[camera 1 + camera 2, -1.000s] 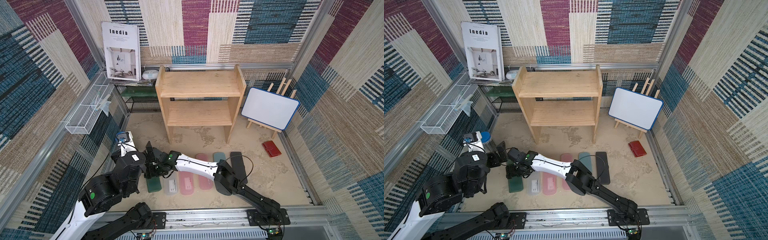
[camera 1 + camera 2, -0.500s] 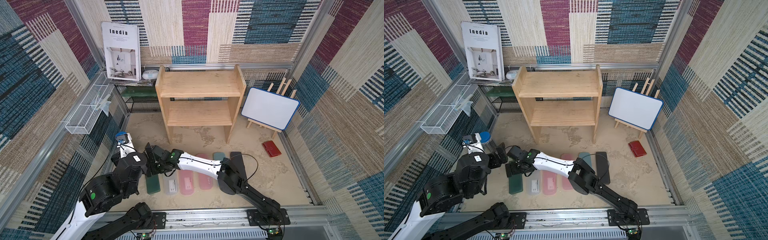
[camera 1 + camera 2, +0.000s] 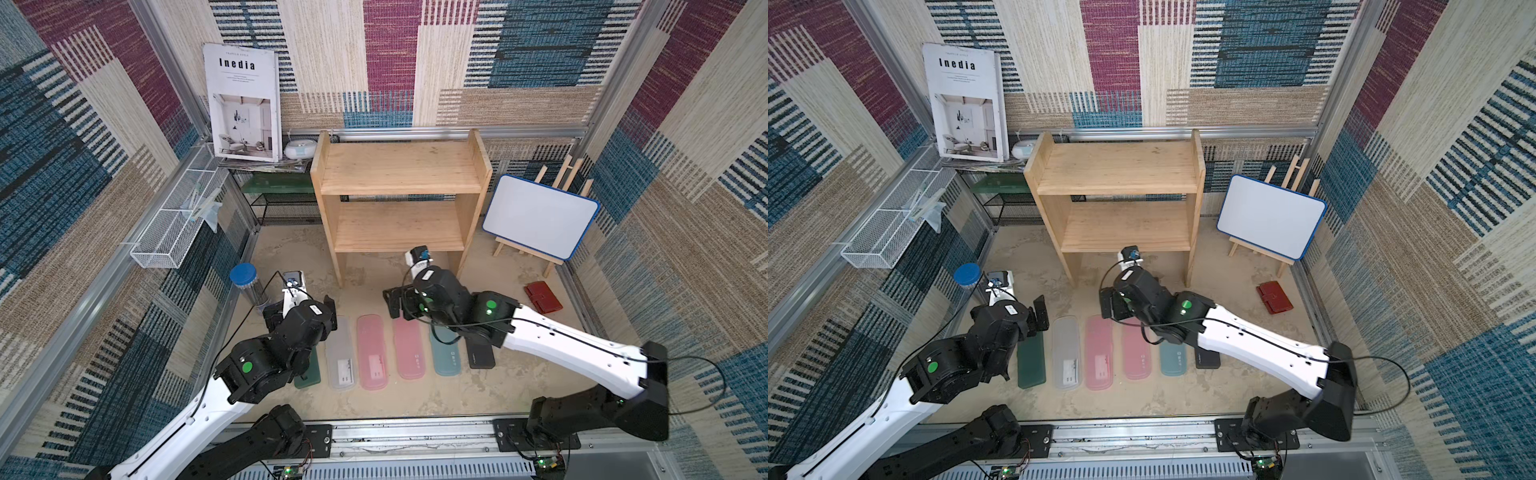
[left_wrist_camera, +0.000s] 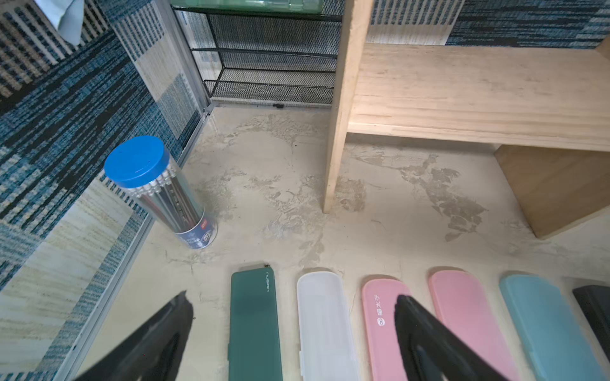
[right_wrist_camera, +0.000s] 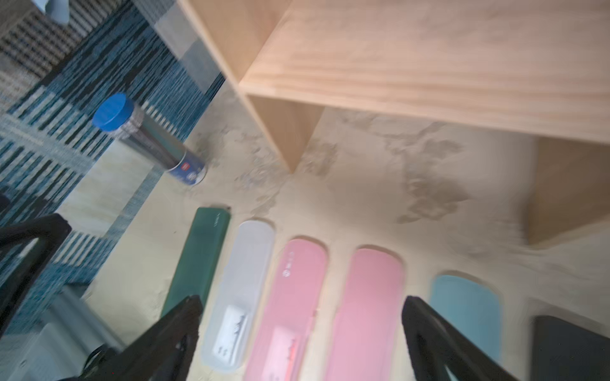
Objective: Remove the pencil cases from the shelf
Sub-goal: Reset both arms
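The wooden shelf (image 3: 401,166) (image 3: 1117,166) stands at the back with both tiers bare. The pencil cases lie side by side on the floor in front of it: dark green (image 3: 309,374), frosted (image 3: 341,357), pink (image 3: 372,353), pink (image 3: 410,353), light blue (image 3: 445,357) and black (image 3: 481,355). My left gripper (image 3: 298,309) (image 4: 293,298) hovers open above the far ends of the green (image 4: 255,323) and frosted (image 4: 321,323) cases. Over the far ends of the pink cases (image 5: 366,310), my right gripper (image 3: 401,305) (image 5: 302,301) is open and holds nothing.
A blue-lidded tube of pencils (image 3: 245,282) stands by the left wall. A red wallet (image 3: 542,297) lies at the right, behind it a whiteboard on an easel (image 3: 540,216). A black mesh rack (image 3: 286,203) and a white wire basket (image 3: 174,224) sit at the back left.
My right gripper has opened and swung from above the dark green case at the left over to the pink cases on the right. The left arm has come down and shifted a little to the right.
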Controlling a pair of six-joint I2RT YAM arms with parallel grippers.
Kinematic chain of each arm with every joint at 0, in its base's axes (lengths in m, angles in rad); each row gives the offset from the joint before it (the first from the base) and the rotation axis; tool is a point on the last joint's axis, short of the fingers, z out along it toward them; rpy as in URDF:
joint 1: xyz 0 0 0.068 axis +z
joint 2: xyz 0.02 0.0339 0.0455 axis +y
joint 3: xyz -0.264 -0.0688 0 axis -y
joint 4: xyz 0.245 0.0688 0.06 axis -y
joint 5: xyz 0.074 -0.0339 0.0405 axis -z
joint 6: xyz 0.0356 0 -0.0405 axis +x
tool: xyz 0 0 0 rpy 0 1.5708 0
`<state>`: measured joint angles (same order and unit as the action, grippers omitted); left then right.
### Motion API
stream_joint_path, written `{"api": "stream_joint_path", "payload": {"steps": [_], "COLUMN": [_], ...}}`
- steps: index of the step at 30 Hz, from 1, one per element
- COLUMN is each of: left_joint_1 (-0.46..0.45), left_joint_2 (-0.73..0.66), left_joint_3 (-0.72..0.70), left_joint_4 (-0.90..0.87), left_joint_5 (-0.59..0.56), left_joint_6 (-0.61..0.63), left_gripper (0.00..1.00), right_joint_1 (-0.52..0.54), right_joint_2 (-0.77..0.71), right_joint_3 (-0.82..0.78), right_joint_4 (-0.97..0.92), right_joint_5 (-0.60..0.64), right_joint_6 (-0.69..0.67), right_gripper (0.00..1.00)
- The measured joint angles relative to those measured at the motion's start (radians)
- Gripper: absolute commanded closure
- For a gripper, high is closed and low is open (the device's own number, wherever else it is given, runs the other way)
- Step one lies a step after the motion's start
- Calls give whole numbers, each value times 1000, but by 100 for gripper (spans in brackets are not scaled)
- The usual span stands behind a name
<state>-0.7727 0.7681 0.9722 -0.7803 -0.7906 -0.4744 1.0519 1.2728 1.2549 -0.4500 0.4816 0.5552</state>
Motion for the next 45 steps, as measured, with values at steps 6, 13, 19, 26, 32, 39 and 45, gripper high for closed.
{"api": "stream_joint_path", "payload": {"steps": [6,13,19,26,32,39,45], "left_joint_1": [74,436,610,707,796,863,865], "left_joint_2": [-16,74,266,486,599,676,694], "left_joint_3": [-93,-189,-196,-196,-209,-259,-299], "left_joint_4": [171,351,554,745,872,977,1058], "left_joint_5": [-47,136,338,521,638,690,713], "left_joint_6": [140,205,247,303,344,356,362], "left_gripper": [1,1,1,1,1,2,1], "right_joint_1": [-183,-537,-835,-951,-1112,-1134,-1136], "right_joint_2": [-329,-350,-248,-60,7,63,97], "right_joint_3": [-164,-215,-293,-348,-454,-554,-610], "right_joint_4": [46,84,176,300,468,635,779], "right_joint_5": [168,100,-95,-200,-301,-355,-355], "right_joint_6": [-117,-230,-233,-270,-317,-367,-386], "right_gripper": [1,1,1,1,1,1,1]}}
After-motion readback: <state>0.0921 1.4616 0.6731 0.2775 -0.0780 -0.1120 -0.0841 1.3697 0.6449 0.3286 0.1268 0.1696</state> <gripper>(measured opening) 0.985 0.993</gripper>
